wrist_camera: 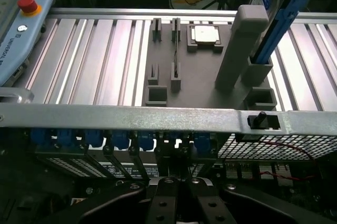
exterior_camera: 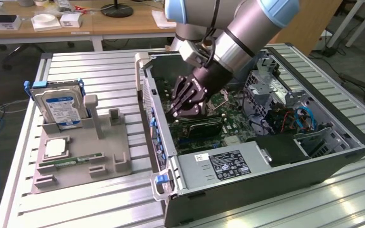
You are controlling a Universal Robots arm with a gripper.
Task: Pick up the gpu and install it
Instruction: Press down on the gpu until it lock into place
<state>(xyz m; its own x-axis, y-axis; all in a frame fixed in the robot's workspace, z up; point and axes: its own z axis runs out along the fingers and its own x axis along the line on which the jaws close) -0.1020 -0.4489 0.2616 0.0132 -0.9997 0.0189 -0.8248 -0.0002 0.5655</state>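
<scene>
Pincer inside the open computer case, over the motherboard.
The pincer [exterior_camera: 186, 110], fingers together, sits low beside the gpu [exterior_camera: 203, 128], apparently seating it; the parts holder [exterior_camera: 81, 159] stands alongside the case [exterior_camera: 265, 185] on the bench [exterior_camera: 87, 66].

Arm [exterior_camera: 246, 28] cropped at frame edge

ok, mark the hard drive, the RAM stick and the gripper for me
hard drive [exterior_camera: 59, 106]: exterior view, on its blue label.
RAM stick [exterior_camera: 74, 160]: exterior view, middle of the green strip lying on the grey holder.
gripper [exterior_camera: 184, 112]: exterior view, between its fingers, inside the case.
</scene>
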